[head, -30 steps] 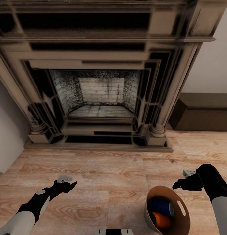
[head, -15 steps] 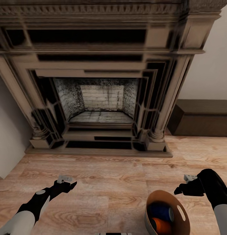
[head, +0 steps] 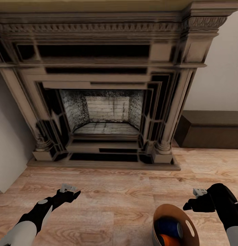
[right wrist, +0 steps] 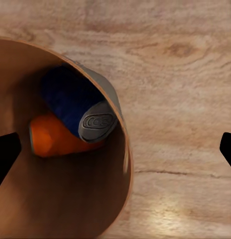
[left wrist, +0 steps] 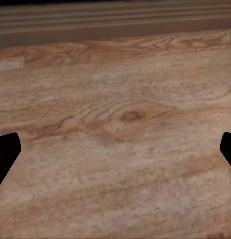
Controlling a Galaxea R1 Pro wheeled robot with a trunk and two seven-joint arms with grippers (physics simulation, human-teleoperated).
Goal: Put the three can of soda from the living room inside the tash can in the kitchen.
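The fireplace [head: 105, 92] stands wide before me, its carved surround running from mantel to plinth, with pale brick at the back of the dark firebox [head: 107, 109]. To its right a low dark brown cabinet [head: 211, 128] sits against the white wall [head: 221, 68]. The wood floor [head: 115, 198] stretches from the hearth base down to my arms.

Low in my head view, just inside my right arm, sits the trash can [head: 160, 218] — open-topped, tan-brown within. My right wrist camera looks over its rim [right wrist: 123, 149] and into it: a dark blue soda can [right wrist: 75, 104] lies on its side with its silvery end facing up, resting on an orange soda can [right wrist: 53, 139] beneath it. I cannot tell whether a third can lies in there.

My right gripper [head: 189, 205] hangs just above and beside the bin's rim, fingers spread wide, holding nothing — the dark tips sit at opposite edges of the wrist view. My left gripper [head: 73, 195] hovers over bare floor, well apart from the bin, likewise spread wide and empty.
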